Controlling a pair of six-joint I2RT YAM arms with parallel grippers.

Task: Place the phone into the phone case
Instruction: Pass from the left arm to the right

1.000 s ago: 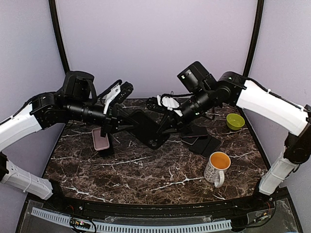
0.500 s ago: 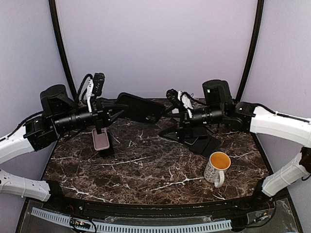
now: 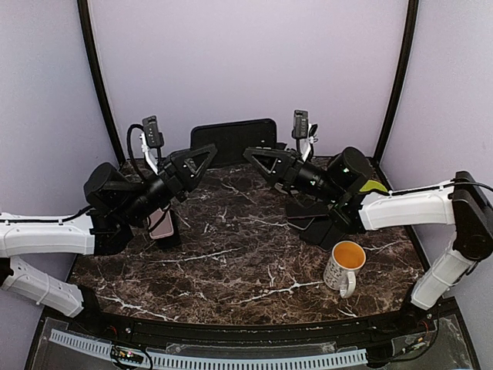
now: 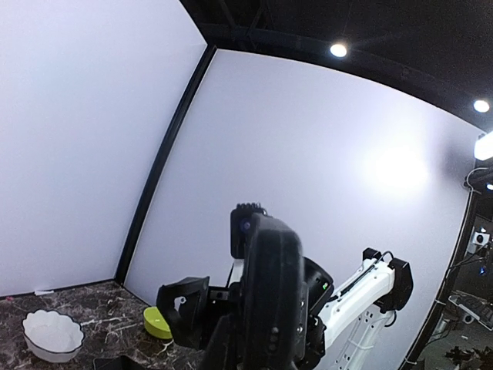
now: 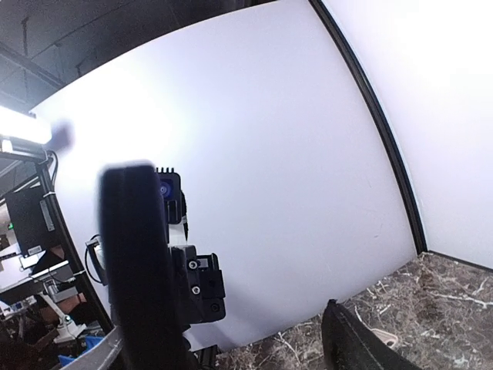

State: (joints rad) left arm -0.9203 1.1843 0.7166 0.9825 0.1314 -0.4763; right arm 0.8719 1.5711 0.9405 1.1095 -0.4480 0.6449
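Top view: both arms are raised over the marble table (image 3: 246, 270) with a black slab (image 3: 233, 140) held up flat-on against the back wall. It's the phone or its case; can't tell which, or whether one is inside the other. The left gripper (image 3: 206, 151) meets the slab's lower left corner and is clamped on it. The right gripper (image 3: 251, 154) points at the lower right corner, and the top view alone doesn't show whether they touch. The right wrist view settles that: the slab (image 5: 139, 270) is a blurred edge-on bar at left and one of the fingers (image 5: 350, 343) sits low right. There is bare wall between them, so the jaws are spread and not gripping. That view also shows the left wrist camera (image 5: 169, 189) just behind the slab. The left wrist view has the slab (image 4: 271, 301) edge-on at dead centre. The right wrist camera (image 4: 245, 223) pokes up behind it, and the left gripper's own fingers aren't clearly visible. This view also shows a white scalloped bowl (image 4: 52, 333) on the table, which the top view doesn't show. The green bowl (image 4: 158, 322) is mostly visible here but only a sliver in the top view. The top view shows the pink phone (image 3: 160, 223) propped on a stand at left. It also shows the black stand (image 3: 320, 230) at right carrying a dark item, and the mug (image 3: 343, 264) near the right front.
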